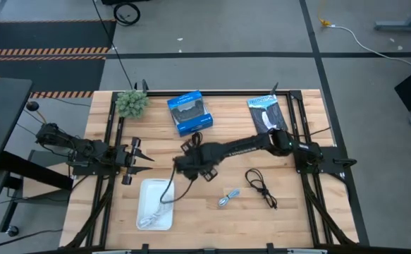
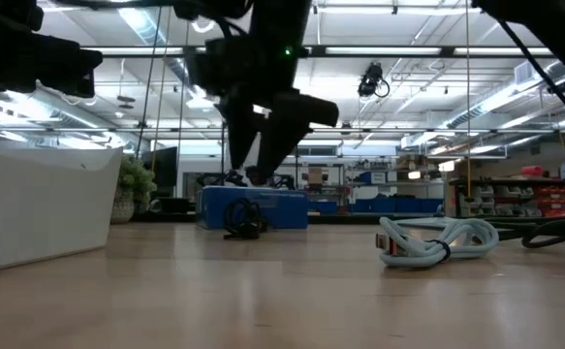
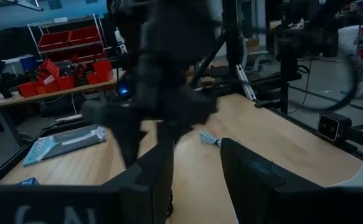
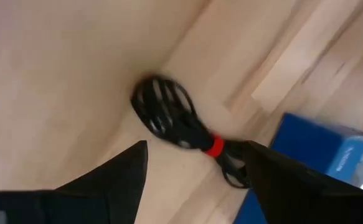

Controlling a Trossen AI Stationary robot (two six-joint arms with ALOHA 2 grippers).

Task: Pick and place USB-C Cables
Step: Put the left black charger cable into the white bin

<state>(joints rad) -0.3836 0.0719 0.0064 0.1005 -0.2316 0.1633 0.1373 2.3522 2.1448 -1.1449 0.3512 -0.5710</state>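
Observation:
The black cable with a red band (image 4: 169, 118) lies coiled on the table just in front of the blue box (image 1: 186, 113); it also shows in the low view (image 2: 243, 219). My right gripper (image 4: 197, 146) hangs open above it, one finger on either side, touching nothing; it also shows in the high view (image 1: 188, 152). A white cable (image 1: 146, 221) lies in the white tray (image 1: 142, 190). The light blue-grey cable (image 1: 228, 199) and the black cable (image 1: 260, 185) lie on the table to the tray's right. My left gripper (image 1: 137, 159) waits open and empty at the left.
A black-and-white flat packet (image 1: 267, 111) lies at the far right. A small green plant (image 1: 131, 103) stands at the far left corner. Black frame rails run along the table's left and right sides. Bare wood lies between the tray and the loose cables.

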